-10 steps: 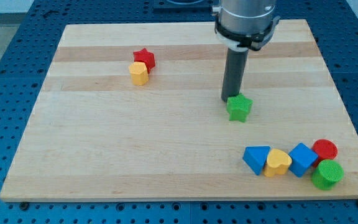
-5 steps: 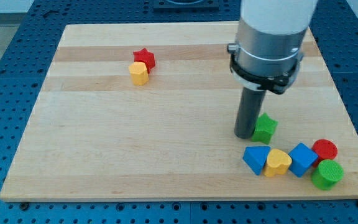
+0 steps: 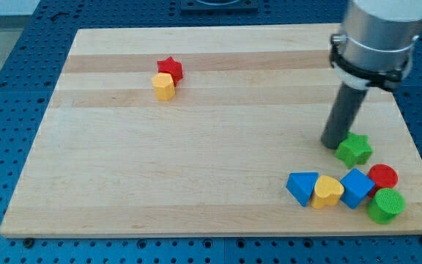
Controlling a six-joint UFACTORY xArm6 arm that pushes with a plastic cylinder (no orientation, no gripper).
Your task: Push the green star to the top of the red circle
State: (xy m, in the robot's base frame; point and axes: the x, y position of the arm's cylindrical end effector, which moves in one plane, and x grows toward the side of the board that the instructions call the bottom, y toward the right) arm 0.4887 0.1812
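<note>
- My tip [image 3: 333, 144] sits on the wooden board [image 3: 196, 183], touching the green star's [image 3: 354, 149] upper-left edge; the rod has no jaws and holds nothing.
- The green star lies just right of and below my tip, near the view's lower right.
- The red circle [image 3: 382, 176] is close by, down and right of the star, nearly touching.
- The star is small, bright green, lying flat, with blunt points.
- I judge a slight rightward nudge remains.

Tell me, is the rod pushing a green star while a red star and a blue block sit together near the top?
Nearly. In the camera view, the block beside the red star is yellow, not blue. My tip is indeed at the green star.
</note>
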